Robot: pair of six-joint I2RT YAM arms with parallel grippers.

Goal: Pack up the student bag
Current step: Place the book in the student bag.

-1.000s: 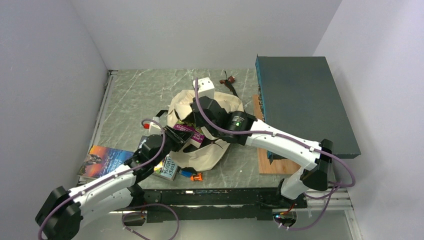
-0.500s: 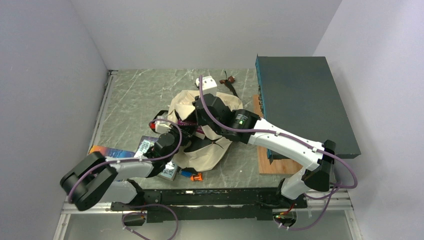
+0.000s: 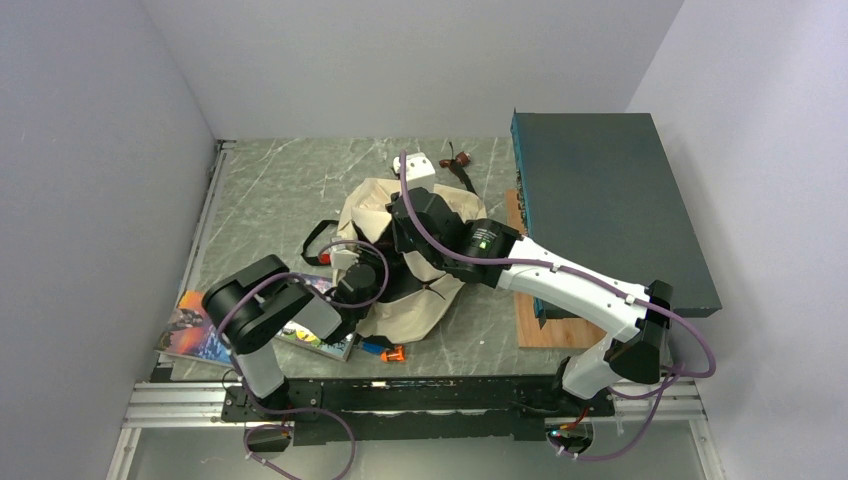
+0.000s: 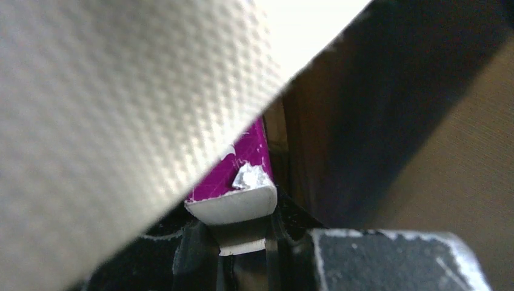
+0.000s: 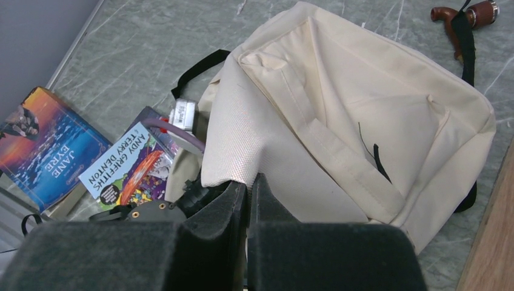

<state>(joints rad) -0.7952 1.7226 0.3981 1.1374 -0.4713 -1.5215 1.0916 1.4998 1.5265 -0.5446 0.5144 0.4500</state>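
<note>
Soft beige canvas student bag (image 3: 420, 300) with black straps is slumped mid-way across the grey marbled table top (image 3: 270, 190). It is just left of the large dark teal flat box (image 3: 600, 200) and the wooden board (image 3: 545, 330) partly under it. A small brown pipe-shaped item is seen at the bag's far side. Right gripper (image 5: 248, 185) is closed, with a fold of the bag's canvas rim pinched between the fingers and held up (right wrist view). Left gripper (image 4: 242, 239) is set inside the bag's opening under that raised canvas and is clamped on a thin purple-covered book (image 4: 242, 163), whose white page edge is seen between the jaws. Left of the bag, two more books are laid flat on the table: an orange-and-blue "Jane Eyre" paperback (image 5: 48, 151) and, nearer the bag, a colourful "Andy Griffiths / Terry Denton" paperback (image 5: 124, 167), partly covered by the left arm. A small orange-and-blue item (image 3: 385, 352) is seen at the bag's near edge; its type cannot be told.
</note>
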